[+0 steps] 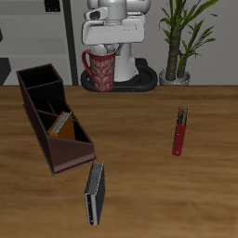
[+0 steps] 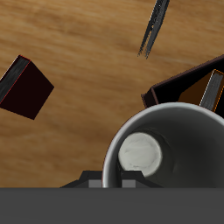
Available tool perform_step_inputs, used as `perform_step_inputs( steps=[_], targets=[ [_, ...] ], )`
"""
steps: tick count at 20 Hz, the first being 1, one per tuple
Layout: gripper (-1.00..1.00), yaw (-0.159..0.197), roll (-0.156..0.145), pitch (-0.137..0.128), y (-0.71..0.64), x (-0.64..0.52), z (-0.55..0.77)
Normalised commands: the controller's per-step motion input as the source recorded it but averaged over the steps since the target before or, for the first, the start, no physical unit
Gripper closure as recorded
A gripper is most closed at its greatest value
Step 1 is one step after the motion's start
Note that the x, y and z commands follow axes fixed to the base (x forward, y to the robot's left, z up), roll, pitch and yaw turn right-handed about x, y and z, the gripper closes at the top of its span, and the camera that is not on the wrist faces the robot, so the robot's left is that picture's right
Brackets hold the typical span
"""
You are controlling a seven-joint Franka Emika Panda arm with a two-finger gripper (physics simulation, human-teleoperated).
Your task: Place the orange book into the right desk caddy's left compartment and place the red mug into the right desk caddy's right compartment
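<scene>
Starting nearest you: grey-black book (image 1: 95, 194) upright by front edge, ignore. Orange book (image 1: 62, 124) already leaning in right desk caddy (image 1: 54, 149) sloped end. Farthest back, red mug (image 1: 99, 67) hangs raised under gripper (image 1: 112, 42), fingers hidden, seemingly pinching rim. Mug (image 2: 166, 149) rigid, glazed, likely slippery; you keep wall pinch firm, avoid handle.

White arm (image 1: 110, 19), dark joint bands
</scene>
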Motion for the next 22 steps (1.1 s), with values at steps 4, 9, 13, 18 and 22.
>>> perform_step_inputs(
  steps=[4,9,13,18,22],
  targets=[
    [1.0,0.092,-0.004,-0.109,-0.25,-0.37,0.21],
    [1.0,0.045,-0.016,-0.065,-0.28,-0.4,0.05],
    [1.0,0.008,0.006,-0.002,-0.16,-0.21,-0.06],
    [1.0,-0.028,0.034,0.037,-0.25,-0.17,-0.03],
    [1.0,-0.015,-0.017,-0.02,-0.28,-0.1,0.06]
  ],
)
